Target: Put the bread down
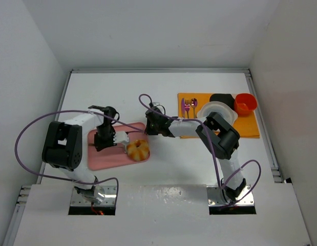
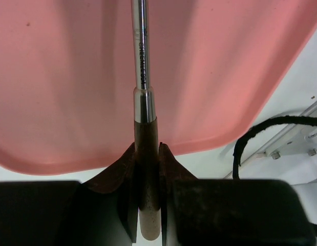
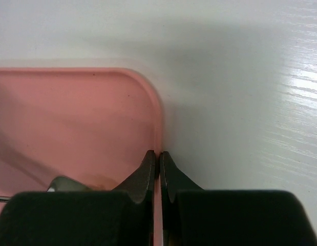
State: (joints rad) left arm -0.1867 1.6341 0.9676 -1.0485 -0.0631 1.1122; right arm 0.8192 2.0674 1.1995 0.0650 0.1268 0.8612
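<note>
Bread point(image 1: 138, 149): set on pink tray point(image 1: 104, 159), at its near-right corner. Wooden-handled metal utensil point(image 2: 141, 61): clamped by left gripper point(image 2: 147, 149) above the tray. Tray rim: pinched by closed right gripper point(image 3: 159, 156).

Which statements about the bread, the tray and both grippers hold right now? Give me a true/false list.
1. The bread lies on the pink tray. True.
2. The left gripper is empty. False: it is shut on the brown handle of a metal utensil.
3. The right gripper holds the bread. False: its jaws are closed on the pink tray's rim near a corner.
4. The white plate sits on the orange mat. True.
</note>
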